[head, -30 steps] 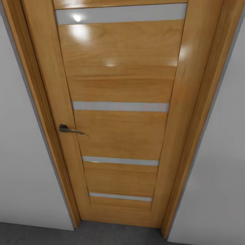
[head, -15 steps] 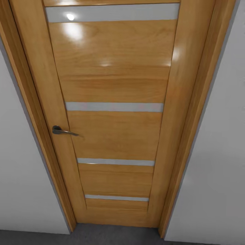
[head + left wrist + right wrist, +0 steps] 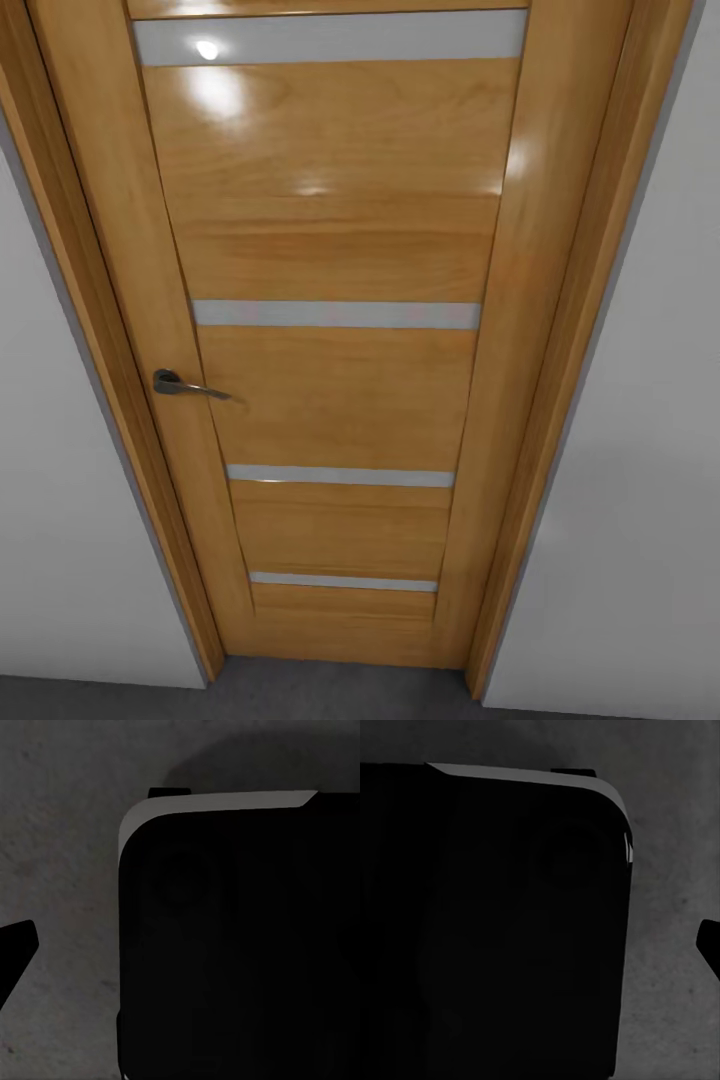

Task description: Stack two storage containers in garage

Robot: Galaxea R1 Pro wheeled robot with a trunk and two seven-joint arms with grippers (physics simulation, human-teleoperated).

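Head view faces a closed glossy honey-coloured wooden door [image 3: 335,330] with four pale frosted horizontal strips [image 3: 336,314] and a dark metal lever handle [image 3: 185,385] on its left side, set in a matching wooden frame [image 3: 560,400]. Plain white wall [image 3: 70,480] runs on both sides, and a strip of dark grey rough concrete floor [image 3: 330,692] lies at the foot of the door. That grey floor suggests garage-type flooring, but which side of the door the robot stands on can't be told.

Left wrist view: a big black rounded-corner block with a pale grey edge, probably the robot's own base [image 3: 240,945], over grey concrete; a black pointed tip at the picture's edge may be a finger, too little of it to tell whether the jaws are apart or together. Right wrist view is much the same: black robot body [image 3: 495,930], concrete beyond, one small dark tip at the edge; jaw state can't be told there either.

Progress, as a judgement: neither orange-red bin is to be seen here, nothing looks carried, and no stack is visible. This looks like a transit stage with the robot stopped close to the door. Left to do as far as shown: get through or away from the door, bring the containers, set one down on the concrete and stack the other on it
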